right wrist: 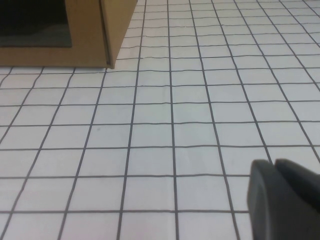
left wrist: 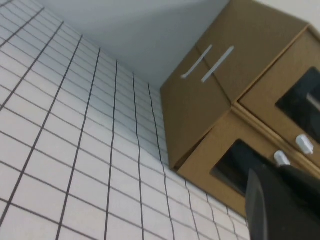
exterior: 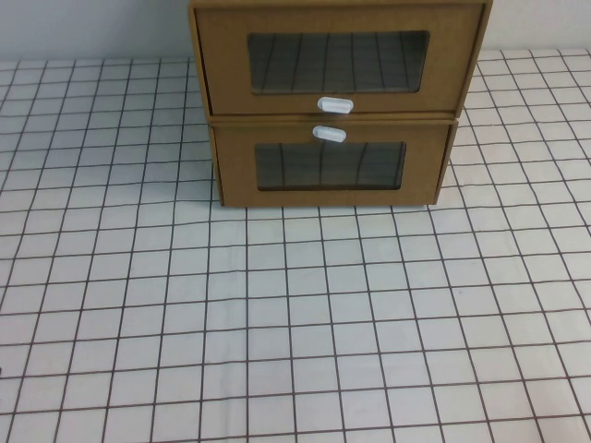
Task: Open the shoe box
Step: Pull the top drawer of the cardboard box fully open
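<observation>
Two brown cardboard shoe boxes are stacked at the back of the table, each a drawer with a dark window. The upper box [exterior: 222,65] has a white handle [exterior: 335,104] at the bottom of its front. On the lower box [exterior: 235,166], the white handle [exterior: 329,134] is at the top. Both drawers sit pushed in. Neither arm shows in the high view. My left gripper [left wrist: 272,172] hangs shut, left of the boxes, with both handles [left wrist: 281,158] ahead of it. My right gripper [right wrist: 274,164] is shut on nothing, low over the table, well out in front and to the right of the lower box's corner [right wrist: 87,35].
The table [exterior: 295,323] is covered by a white cloth with a dark grid. A plain pale wall [left wrist: 150,35] stands behind the boxes.
</observation>
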Tool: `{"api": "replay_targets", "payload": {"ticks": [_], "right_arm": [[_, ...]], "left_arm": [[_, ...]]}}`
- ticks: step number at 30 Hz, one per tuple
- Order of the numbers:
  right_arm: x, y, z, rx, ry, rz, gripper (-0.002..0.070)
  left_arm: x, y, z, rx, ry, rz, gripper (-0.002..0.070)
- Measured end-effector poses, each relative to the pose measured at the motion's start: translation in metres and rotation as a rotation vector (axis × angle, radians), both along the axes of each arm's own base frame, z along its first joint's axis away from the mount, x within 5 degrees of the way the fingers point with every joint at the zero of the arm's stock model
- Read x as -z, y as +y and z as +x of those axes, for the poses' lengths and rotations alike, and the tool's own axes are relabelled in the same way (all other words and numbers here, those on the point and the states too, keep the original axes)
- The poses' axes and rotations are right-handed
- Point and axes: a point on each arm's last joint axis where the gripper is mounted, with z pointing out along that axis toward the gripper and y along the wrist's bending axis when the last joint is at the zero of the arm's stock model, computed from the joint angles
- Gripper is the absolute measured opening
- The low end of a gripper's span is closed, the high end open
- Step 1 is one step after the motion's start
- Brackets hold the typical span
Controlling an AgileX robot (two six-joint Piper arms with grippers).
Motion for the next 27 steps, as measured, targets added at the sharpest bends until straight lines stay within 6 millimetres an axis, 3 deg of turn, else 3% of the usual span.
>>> {"api": "replay_targets", "payload": {"ticks": [7, 11, 14, 20, 27], "right_arm": [[0.000, 0.000, 0.000, 0.000, 0.000, 0.000, -0.0013], [0.000, 0.000, 0.000, 0.000, 0.000, 0.000, -0.0013], [0.000, 0.000, 0.000, 0.000, 0.000, 0.000, -0.0013], [0.000, 0.000, 0.000, 0.000, 0.000, 0.000, -0.0014], [0.000, 0.000, 0.000, 0.000, 0.000, 0.000, -0.0013]], "left_arm": [[-0.010, 0.000, -0.001, 0.004, -0.030, -0.001, -0.0003], [-0.051, -0.009, -0.002, 0.119, 0.015, 0.207, -0.0003], [-0.085, -0.013, 0.007, 0.209, 0.141, 0.383, -0.0003], [-0.149, -0.026, 0.055, 0.425, 0.299, 0.623, -0.0003], [-0.214, -0.048, 0.142, 0.599, 0.196, 0.657, -0.0003]]}}
